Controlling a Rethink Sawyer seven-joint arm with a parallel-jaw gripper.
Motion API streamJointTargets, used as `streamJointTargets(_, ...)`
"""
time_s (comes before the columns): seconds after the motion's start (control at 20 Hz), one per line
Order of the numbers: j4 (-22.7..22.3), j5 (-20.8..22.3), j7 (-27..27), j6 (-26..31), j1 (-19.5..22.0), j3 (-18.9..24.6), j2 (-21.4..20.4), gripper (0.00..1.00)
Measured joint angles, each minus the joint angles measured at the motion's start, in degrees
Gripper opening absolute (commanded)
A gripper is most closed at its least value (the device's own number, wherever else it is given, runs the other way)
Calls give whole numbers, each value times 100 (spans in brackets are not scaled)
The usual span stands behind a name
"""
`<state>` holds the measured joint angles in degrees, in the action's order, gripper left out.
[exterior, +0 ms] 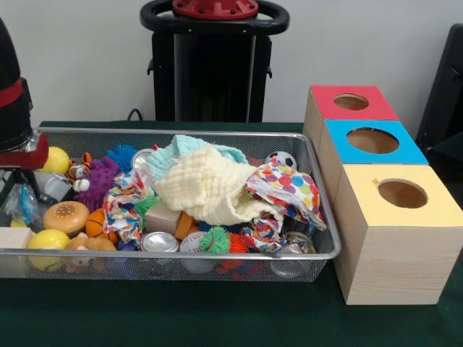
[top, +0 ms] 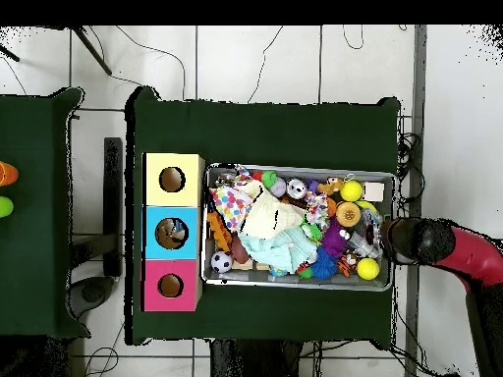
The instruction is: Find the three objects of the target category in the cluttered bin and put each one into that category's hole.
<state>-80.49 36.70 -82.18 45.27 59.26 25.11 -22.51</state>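
Your claw [top: 377,239] hangs over the bin's [exterior: 318,191] end farthest from the boxes, and you cannot tell whether it is apart or together. The bin sits mid-worktop [exterior: 217,318], long side along the front-view near edge, heaped with toys: a pale yellow cloth [exterior: 210,189] on top, a polka-dot cloth [exterior: 289,189], a purple spiky ball [exterior: 96,182], a small soccer ball [exterior: 281,160]. Just beside it stand three boxes: yellow [exterior: 400,231], blue [exterior: 372,142], red [exterior: 351,103].
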Motion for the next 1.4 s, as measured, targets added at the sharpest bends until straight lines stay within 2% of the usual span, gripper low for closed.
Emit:
streamJointTargets(0.65,-85,6,0,-679,86,-2,26,0)
streamJointTargets(1.4,-610,-33,0,-731,-129,-221,-291,0)
